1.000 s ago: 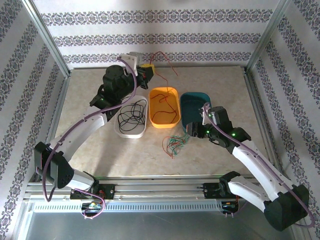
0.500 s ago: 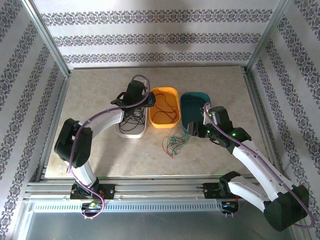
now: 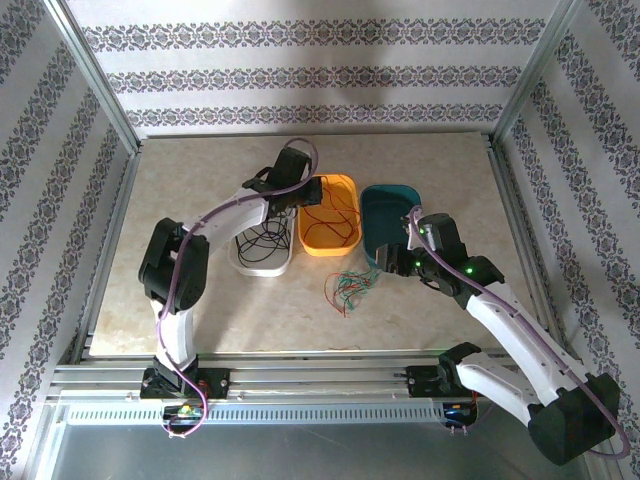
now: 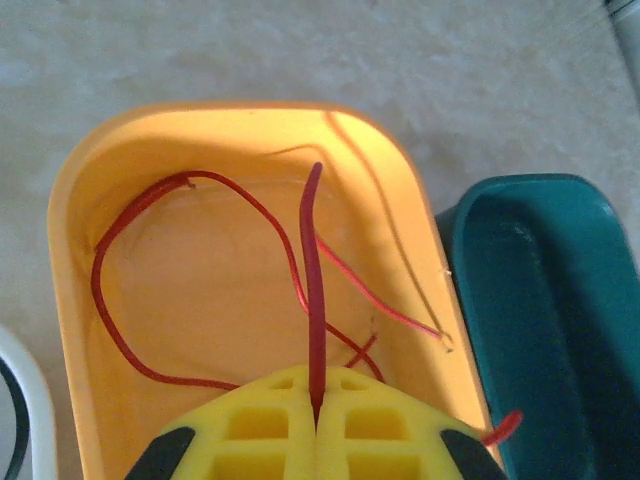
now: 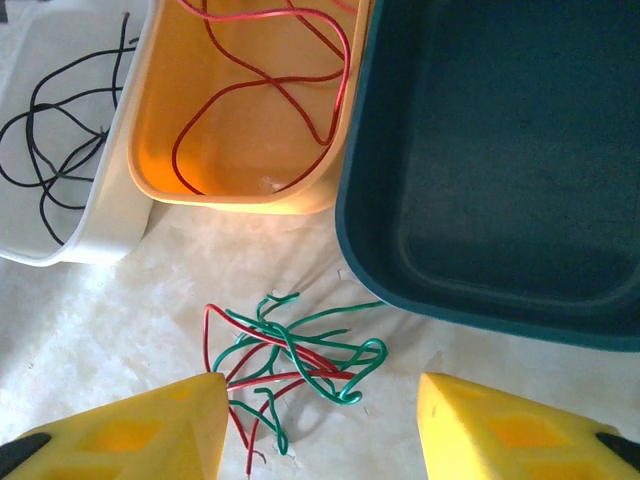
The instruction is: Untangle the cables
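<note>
Left wrist view: my left hand [image 4: 318, 425] is clamped on a red cable [image 4: 311, 240] over the orange tub [image 4: 66, 300], with more red loops inside it.

Right wrist view: my right hand [image 5: 322, 400] is parted and empty, over the red-and-green tangle [image 5: 290, 350] on the worktop [image 5: 130, 310], just in front of the orange tub.

Top view adds the black cables [image 3: 260, 230] in the white tub [image 3: 238, 262] left of the orange tub, and the teal tub [image 3: 385, 205] to its right. The worktop is beige and marbled. Patterned wallpaper [image 3: 320, 75] lies beyond.

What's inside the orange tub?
The orange tub holds looping red cables; the left gripper is shut on one. It covers the tub's near end in its own view; the right wrist view shows red loops there.
</note>
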Robot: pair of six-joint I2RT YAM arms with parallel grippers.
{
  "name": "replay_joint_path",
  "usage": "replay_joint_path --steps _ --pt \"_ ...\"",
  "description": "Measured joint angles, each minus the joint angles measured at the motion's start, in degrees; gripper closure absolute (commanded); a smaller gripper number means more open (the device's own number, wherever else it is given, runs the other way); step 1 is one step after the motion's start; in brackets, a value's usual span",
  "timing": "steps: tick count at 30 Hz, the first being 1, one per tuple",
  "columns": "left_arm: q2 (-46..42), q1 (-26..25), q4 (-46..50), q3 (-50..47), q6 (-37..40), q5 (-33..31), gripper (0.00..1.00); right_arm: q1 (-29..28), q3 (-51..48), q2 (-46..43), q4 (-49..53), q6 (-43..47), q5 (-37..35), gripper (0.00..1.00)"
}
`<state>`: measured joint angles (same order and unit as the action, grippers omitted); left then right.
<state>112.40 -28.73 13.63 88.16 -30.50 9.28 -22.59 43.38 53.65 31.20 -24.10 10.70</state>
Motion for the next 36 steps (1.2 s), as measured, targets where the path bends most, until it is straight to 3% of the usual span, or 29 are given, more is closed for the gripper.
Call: replay_joint_path --steps 4,5,7,8,9,12,17,22,25,29,36 --pt "5.7 -0.8 5.9 7.5 3.0 -3.7 1.0 0.0 0.0 -0.2 0.3 0.0 0.0 0.47" --pt "7.3 -0.9 7.7 9.5 3.7 -4.9 0.96 0.0 0.0 -0.3 0.3 0.0 0.0 0.47" --pt "9.4 -1.3 10.5 12.3 5.2 -6.7 0.78 0.0 0.0 -0.5 0.4 0.0 0.0 0.47" --pt "10.0 -1.5 11.6 13.2 6.2 -7.4 0.56 0.0 0.0 -0.6 0.4 0.0 0.0 0.47" --pt "10.2 -1.7 12.4 13.6 6.8 -8.0 0.42 0.0 0.0 -0.7 0.4 0.0 0.0 0.47" --pt "9.7 -2.3 12.9 13.7 8.6 -8.3 0.13 -0.1 0.0 -1.1 0.4 0.0 0.0 0.47" --pt "5.4 -4.0 10.9 12.3 11.6 -7.0 0.08 -1.6 -0.7 -0.9 0.4 0.1 0.0 0.47" --pt "-2.6 -5.3 10.1 8.6 14.1 -5.7 0.1 -4.4 -0.8 2.5 1.0 1.1 0.0 0.47" --pt "-8.9 -5.3 9.2 1.8 16.6 -3.9 0.14 -5.0 -0.8 4.3 1.4 1.9 0.0 0.47" --pt "-15.1 -5.7 9.4 -8.6 21.7 3.5 0.16 -5.0 -0.8 6.1 1.4 2.6 0.0 0.47" --pt "-15.7 -11.2 13.5 -17.1 29.0 14.4 0.17 -5.0 -0.8 8.6 1.4 3.3 0.4 0.47"
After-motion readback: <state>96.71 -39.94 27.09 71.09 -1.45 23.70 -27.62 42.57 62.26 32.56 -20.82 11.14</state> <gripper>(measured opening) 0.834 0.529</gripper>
